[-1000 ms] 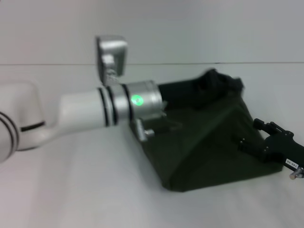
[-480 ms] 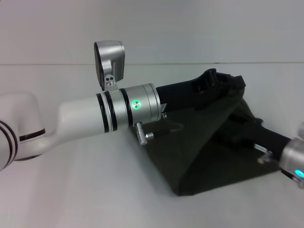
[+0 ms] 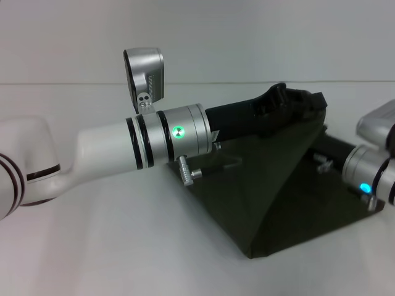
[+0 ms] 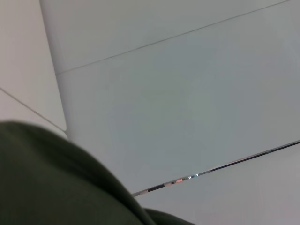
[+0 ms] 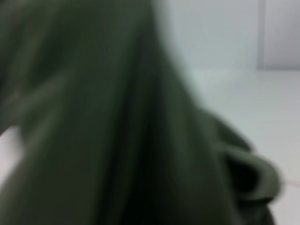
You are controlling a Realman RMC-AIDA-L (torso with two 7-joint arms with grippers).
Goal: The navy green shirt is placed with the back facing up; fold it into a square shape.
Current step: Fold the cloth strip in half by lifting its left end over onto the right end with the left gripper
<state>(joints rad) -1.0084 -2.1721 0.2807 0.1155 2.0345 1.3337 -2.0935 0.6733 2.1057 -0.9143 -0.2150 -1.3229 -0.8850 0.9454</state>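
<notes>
Olive cloth: the navy green shirt (image 3: 271, 197), dark olive, lifted off the white table (image 3: 111, 253) into a tent shape; ridge running from the raised far edge down to a point at the near edge; lower hem resting on the table, right of centre in the head view.
Left gripper: left gripper (image 3: 293, 105), black, at the end of the white and silver arm stretched across from the left side; set at the shirt's raised top edge, cloth bunched around it; looks clamped on that edge, and the fingertips themselves are in plain view.
Right gripper: right gripper (image 3: 330, 151), black, mostly tucked behind the right slope of the lifted cloth; silver wrist with a blue light at the right border of the head view; fingers hidden, so apart or together cannot be told.
Head view only: both arms, the whole tented shape, a green light on the left wrist ring.
Left wrist view only: a dark olive fold of the shirt (image 4: 56, 183) filling 1 corner, pale wall panels behind; no fingers shown.
Right wrist view only: draped shirt (image 5: 93, 122) close up, long soft creases, a curled edge of cloth against the white surface; no fingers shown.
</notes>
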